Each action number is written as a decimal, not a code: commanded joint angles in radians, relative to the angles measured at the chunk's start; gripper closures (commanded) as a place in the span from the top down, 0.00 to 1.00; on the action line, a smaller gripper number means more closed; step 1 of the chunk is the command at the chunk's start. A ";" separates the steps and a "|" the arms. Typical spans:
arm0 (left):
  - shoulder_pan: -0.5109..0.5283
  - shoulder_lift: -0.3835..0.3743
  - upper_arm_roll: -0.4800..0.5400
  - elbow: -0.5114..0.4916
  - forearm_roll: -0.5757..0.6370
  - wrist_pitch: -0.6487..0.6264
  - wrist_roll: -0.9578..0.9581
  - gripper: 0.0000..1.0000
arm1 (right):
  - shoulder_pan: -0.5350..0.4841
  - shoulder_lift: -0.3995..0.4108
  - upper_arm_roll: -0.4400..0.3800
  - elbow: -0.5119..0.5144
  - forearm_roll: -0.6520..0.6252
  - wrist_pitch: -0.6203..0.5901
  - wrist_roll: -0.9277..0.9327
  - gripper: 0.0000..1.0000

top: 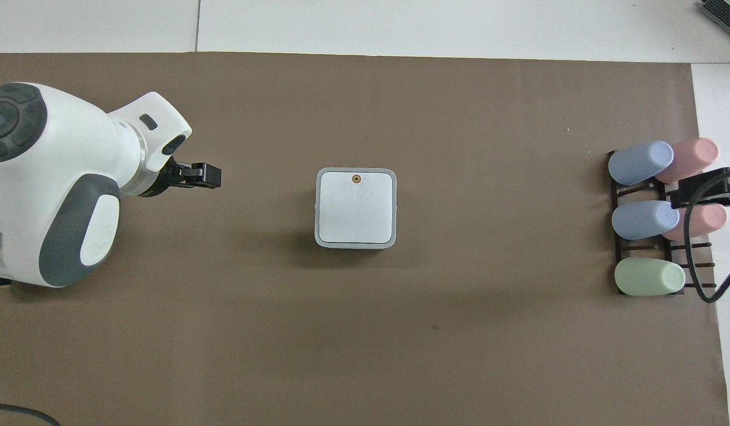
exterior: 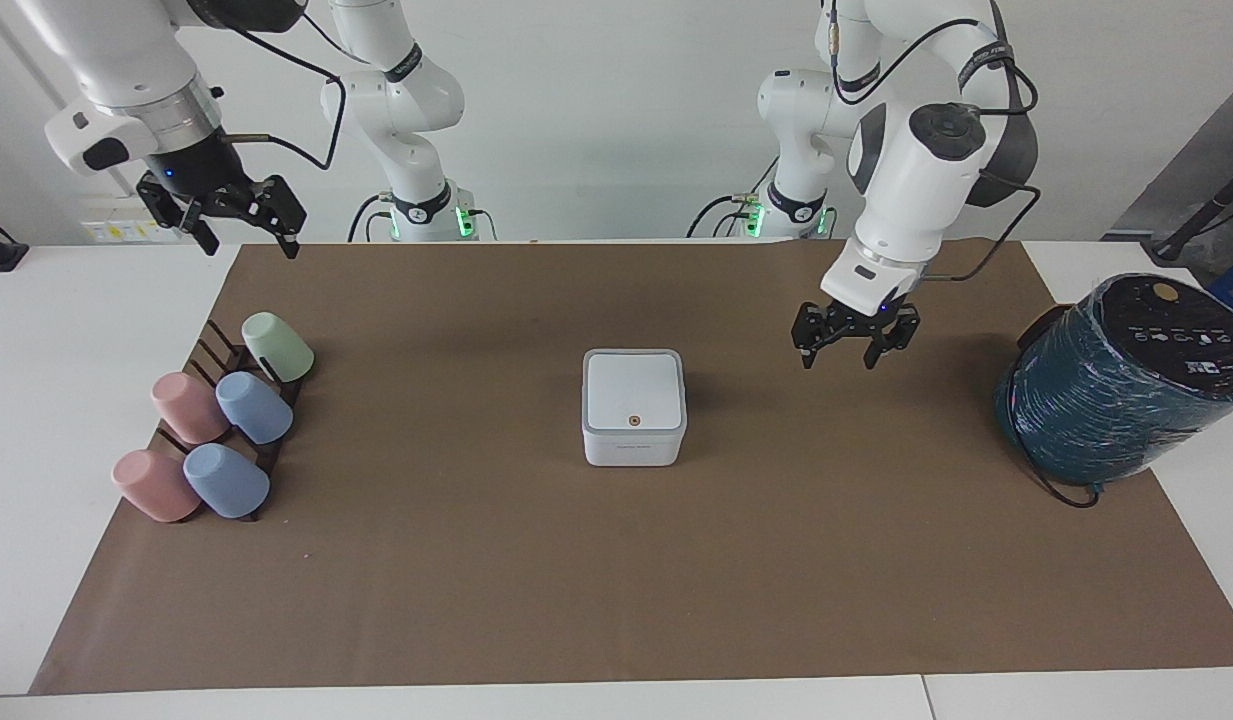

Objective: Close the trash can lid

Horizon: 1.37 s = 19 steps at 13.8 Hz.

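The right gripper [exterior: 244,222] waits spread and empty above the cup rack [exterior: 238,400], the trash can [exterior: 633,442] sits mid-mat with its lid [exterior: 633,388] flat down, so closing looks done, and the left gripper [exterior: 853,343] hangs open, holding nothing.

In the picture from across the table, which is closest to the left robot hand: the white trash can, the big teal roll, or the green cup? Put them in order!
From the left gripper, raised over the mat:
1. Teal roll, at the left arm's end of the table.
2. Trash can, mid-table, lid shut.
3. Green cup, on the rack at the right arm's end.
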 commanded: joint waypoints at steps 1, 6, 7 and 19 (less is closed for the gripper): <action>0.076 -0.032 -0.010 0.033 0.017 -0.049 0.070 1.00 | 0.004 -0.034 -0.002 -0.043 0.016 0.011 0.008 1.00; 0.176 -0.033 -0.007 0.176 0.017 -0.210 0.179 1.00 | 0.004 -0.039 -0.002 -0.051 0.016 0.009 0.008 1.00; 0.199 -0.033 -0.004 0.208 0.017 -0.250 0.204 1.00 | 0.004 -0.040 -0.002 -0.055 0.016 0.009 0.008 1.00; 0.242 -0.062 -0.018 0.233 0.017 -0.320 0.265 1.00 | -0.001 -0.042 -0.002 -0.057 0.016 0.008 0.006 1.00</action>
